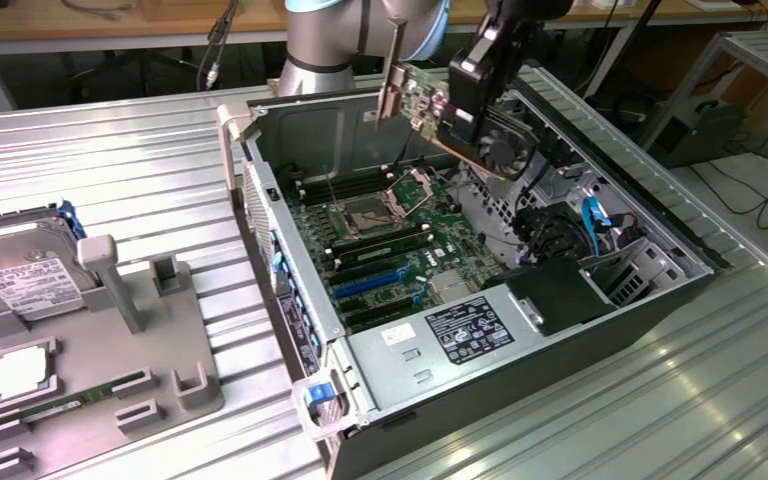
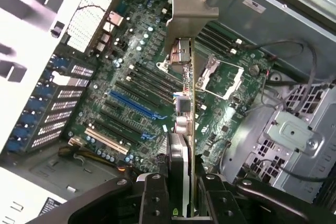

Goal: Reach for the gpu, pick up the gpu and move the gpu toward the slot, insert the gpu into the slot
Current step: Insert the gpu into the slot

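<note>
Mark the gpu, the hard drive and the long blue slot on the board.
gpu (image 2: pixel 184 24), wrist view, on its silver end bracket.
hard drive (image 1: pixel 21 278), exterior view, on its white label.
long blue slot (image 2: pixel 135 106), wrist view, about halfway along the slot.

A ribbed metal table (image 1: pixel 131 170) is shown, on which 2 things are laid: an open computer case (image 1: pixel 267 240), set on its side, and a grey holder tray (image 1: pixel 157 330) just beside it, toward the exterior view's left.
</note>
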`<state>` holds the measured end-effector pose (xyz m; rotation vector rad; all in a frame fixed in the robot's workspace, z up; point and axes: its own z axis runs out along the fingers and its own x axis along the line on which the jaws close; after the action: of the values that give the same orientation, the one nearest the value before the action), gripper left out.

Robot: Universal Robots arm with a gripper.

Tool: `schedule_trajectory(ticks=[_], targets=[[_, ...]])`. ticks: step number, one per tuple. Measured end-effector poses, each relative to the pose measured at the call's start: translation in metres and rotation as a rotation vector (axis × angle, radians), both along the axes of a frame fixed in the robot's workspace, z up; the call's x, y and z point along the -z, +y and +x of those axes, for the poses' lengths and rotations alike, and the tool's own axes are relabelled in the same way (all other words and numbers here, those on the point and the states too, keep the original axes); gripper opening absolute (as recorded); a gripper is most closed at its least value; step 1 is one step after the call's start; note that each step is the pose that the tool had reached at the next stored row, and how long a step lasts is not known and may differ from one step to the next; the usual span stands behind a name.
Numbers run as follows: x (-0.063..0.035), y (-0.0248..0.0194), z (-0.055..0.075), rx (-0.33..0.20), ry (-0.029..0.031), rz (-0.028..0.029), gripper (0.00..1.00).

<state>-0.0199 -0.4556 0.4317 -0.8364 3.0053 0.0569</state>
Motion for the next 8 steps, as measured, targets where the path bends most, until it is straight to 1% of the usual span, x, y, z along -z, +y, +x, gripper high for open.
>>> schedule_trajectory(ticks=[5,8], targets=[[0.0,0.0,0.0,-0.093,0.0,0.0,0.28],[0.0001,0.0,0.0,-0.162,0.0,0.0,0.28]])
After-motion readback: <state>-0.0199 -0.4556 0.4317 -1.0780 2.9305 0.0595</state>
